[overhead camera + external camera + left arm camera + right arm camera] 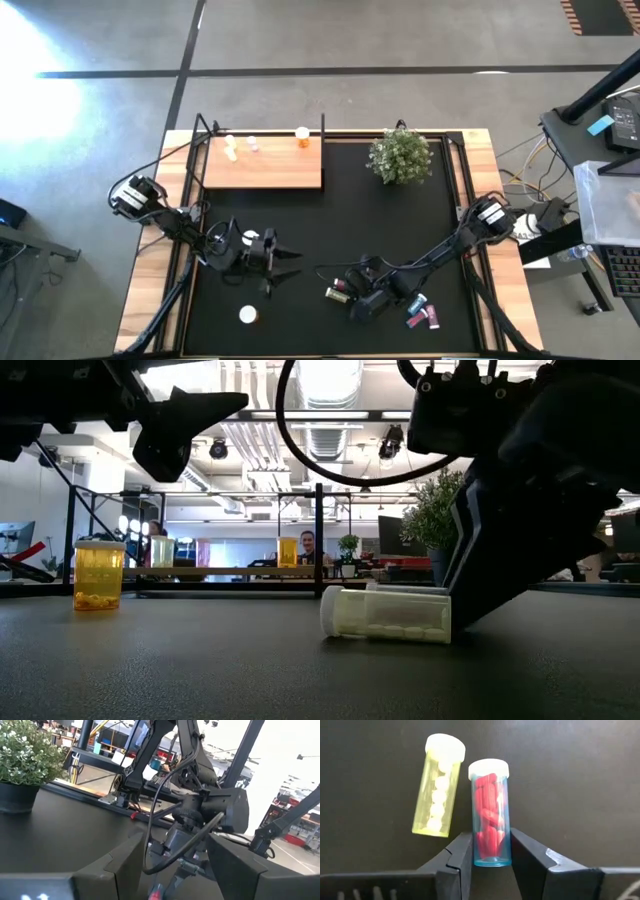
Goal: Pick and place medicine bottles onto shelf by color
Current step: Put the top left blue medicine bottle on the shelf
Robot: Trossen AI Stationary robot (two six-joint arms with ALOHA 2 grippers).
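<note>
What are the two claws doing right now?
Left gripper: open, holding nothing, above the mat.
Right gripper: shut on a blue bottle of red pills lying on the mat.

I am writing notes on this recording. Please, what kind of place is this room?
Probably an open-plan lab or office workshop: a polished concrete floor, ceiling ducts, and desks with a monitor behind the table.
</note>
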